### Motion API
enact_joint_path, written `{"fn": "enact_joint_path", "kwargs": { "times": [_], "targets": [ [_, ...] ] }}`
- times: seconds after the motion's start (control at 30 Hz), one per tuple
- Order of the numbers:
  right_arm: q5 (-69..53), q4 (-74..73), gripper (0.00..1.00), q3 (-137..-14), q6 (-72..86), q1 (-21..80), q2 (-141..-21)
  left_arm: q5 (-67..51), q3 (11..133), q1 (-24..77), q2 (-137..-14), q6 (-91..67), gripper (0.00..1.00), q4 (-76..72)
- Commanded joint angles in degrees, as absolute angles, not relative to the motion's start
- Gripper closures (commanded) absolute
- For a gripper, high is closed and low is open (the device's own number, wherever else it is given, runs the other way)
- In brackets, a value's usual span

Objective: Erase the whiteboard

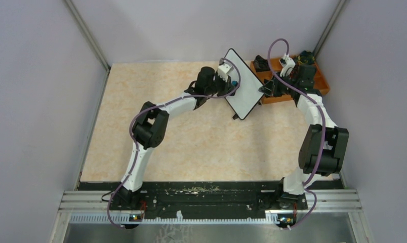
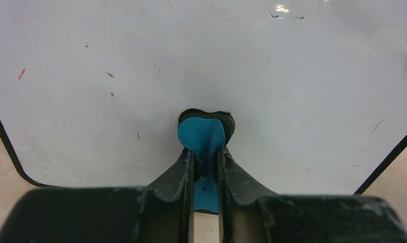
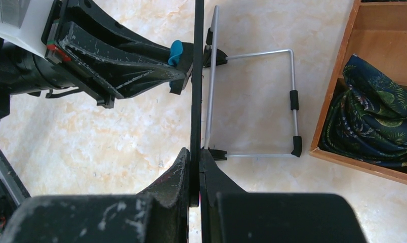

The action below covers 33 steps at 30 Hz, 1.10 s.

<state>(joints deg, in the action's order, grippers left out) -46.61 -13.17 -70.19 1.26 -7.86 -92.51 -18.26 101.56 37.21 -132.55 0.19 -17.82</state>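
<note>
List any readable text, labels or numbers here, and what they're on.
None readable.
Whiteboard: only red and dark specks, no letters.
Blue eraser in the left gripper: no print.
White sticker on the left arm: dark marks cut off at the frame edge, unreadable.

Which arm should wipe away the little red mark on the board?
Left. The left gripper holds the blue eraser against the whiteboard, whose face bears the red mark. The right gripper is clamped on the whiteboard's edge, probably steadying it.
</note>
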Motion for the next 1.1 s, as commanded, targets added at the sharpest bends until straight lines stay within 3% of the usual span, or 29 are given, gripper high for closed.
{"fn": "enact_joint_path", "kwargs": {
  "times": [0.0,0.3,1.07],
  "targets": [
    [-51.41,-19.44,1.0,-69.82,-1.38,-4.82,-94.22,-18.37,107.82,35.86,-133.55,1.61,0.99,-15.18],
    [-50.68,-20.54,1.0,-69.38,-1.47,-4.64,-93.96,-16.56,114.01,32.53,-136.04,3.74,0.98,-12.34],
    [-49.83,-22.69,1.0,-69.77,-2.38,-4.71,-92.69,-13.22,116.02,28.61,-139.19,7.22,0.97,-11.42]
  ]
}}
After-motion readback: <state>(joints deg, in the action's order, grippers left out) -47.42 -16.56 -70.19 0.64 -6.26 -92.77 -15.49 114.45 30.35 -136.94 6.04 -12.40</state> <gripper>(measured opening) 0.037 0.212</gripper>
